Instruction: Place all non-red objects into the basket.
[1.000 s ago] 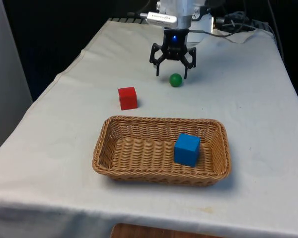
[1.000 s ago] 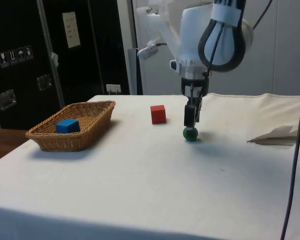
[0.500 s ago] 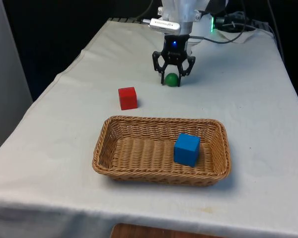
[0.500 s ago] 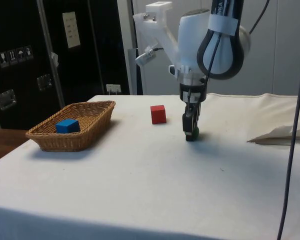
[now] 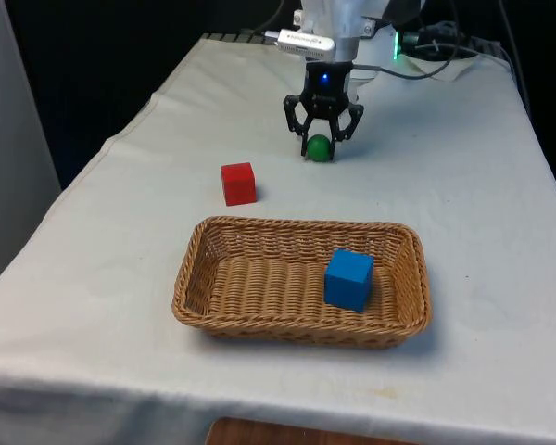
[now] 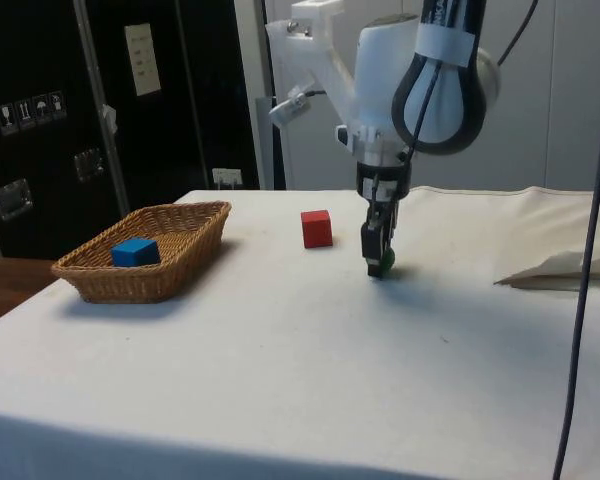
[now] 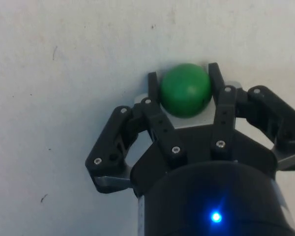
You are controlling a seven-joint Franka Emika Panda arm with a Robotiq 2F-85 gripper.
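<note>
The black two-finger gripper (image 5: 322, 141) points straight down at the far part of the table, and its fingers (image 7: 153, 87) are clenched on either side of a small green ball (image 5: 319, 147), touching it on both sides in the wrist view (image 7: 185, 90). In the side view the gripper (image 6: 376, 262) stands upright with the green ball (image 6: 386, 261) showing at its tips, right at the white cloth; whether the ball rests on the cloth or is just off it cannot be told.

A red cube (image 5: 238, 183) sits on the white-clothed table (image 5: 93, 241) towards the front view's left of the ball, near it but apart. Nearer the camera lies a rectangular woven wicker basket (image 5: 200, 295), well apart from the ball. A blue cube (image 5: 348, 279) rests inside the basket, towards the front view's right half. In the side view the red cube (image 6: 317, 228) stands between the basket (image 6: 180, 258) and the gripper.
</note>
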